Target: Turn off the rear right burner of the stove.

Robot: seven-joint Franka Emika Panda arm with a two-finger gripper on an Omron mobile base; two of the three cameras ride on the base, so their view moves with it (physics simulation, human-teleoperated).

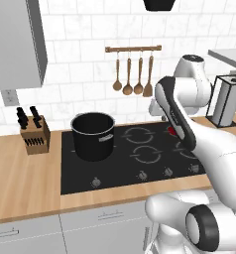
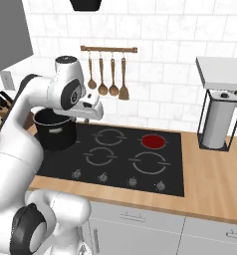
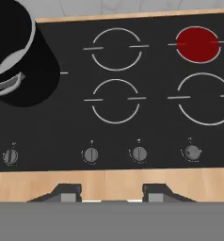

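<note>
- While glowing red at its centre, rear right burner (image 2: 154,141) set toward the back right corner of the stove (image 2: 65,162), near the rear edge of the tabletop (image 2: 210,174); seen also from the hand camera (image 3: 197,44) and as a red sliver beside the arm in the left base view (image 1: 171,131).
- Three other ringed zones dark: rear middle, front middle, front right.
- Row of small grey knobs (image 3: 139,153) along the front edge of the black glass, just behind the wooden front strip of the tabletop.
- Black cooking pot (image 1: 92,135) standing upright on the left part of the stove, toward the rear left corner.
- End effector (image 3: 109,195) held high above the stove, looking down on the cooktop; fingers (image 3: 67,194) set wide apart, nothing between them, touching nothing.
- Knife block (image 1: 34,134) on the tabletop left of the stove.
- Wooden utensils (image 2: 106,79) hanging from a rail on the tiled wall behind the stove.
- Paper towel holder (image 2: 217,124) upright near the right rear corner of the tabletop, well apart from the stove.
</note>
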